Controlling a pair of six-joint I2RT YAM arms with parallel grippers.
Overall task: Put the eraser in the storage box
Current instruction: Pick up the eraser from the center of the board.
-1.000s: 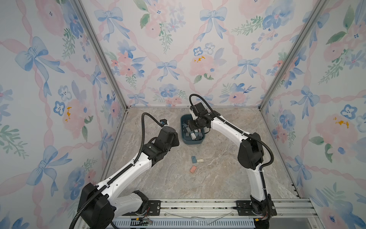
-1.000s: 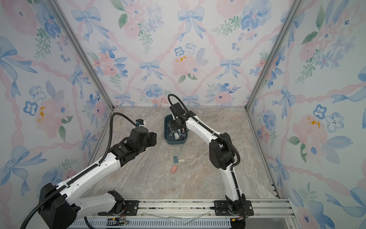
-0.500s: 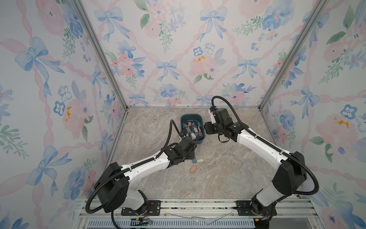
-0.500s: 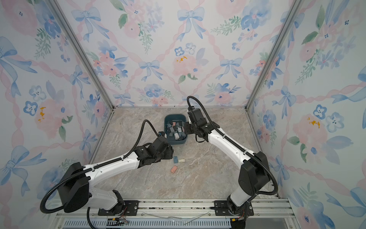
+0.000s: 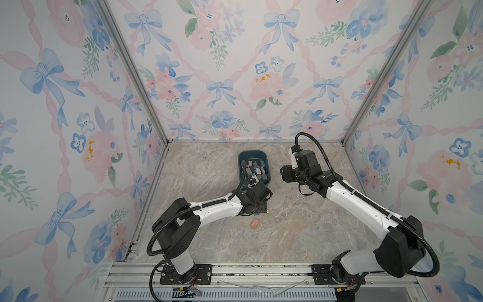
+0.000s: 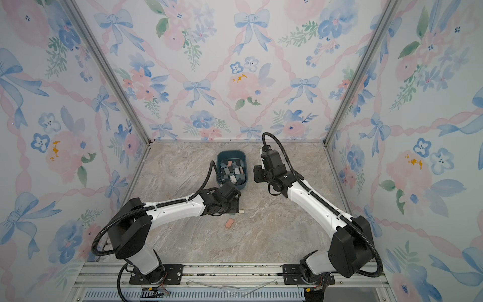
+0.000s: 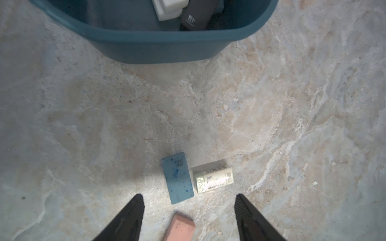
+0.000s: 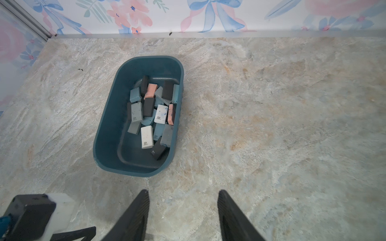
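A: Where's the eraser?
B: The blue eraser (image 7: pixel 177 177) lies on the desk (image 7: pixel 83 125) near the box (image 7: pixel 158 48). The left hand (image 7: pixel 189 197) hovers wide and empty.
A: Advice?
B: Pinch its long sides, missing the white eraser (image 7: pixel 213 177) and pink eraser (image 7: pixel 180 228). The right hand (image 8: pixel 183 192) hangs open, empty.
A: Writing?
B: "4B" on blue and the boxed erasers (image 8: pixel 147 136). The white sleeve is unclear.

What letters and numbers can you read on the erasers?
"4B" on the loose blue eraser.
"4B" on a black eraser in the storage box.
"4B" on a white eraser in that box.
Wrapped eraser: print too blurred to read.
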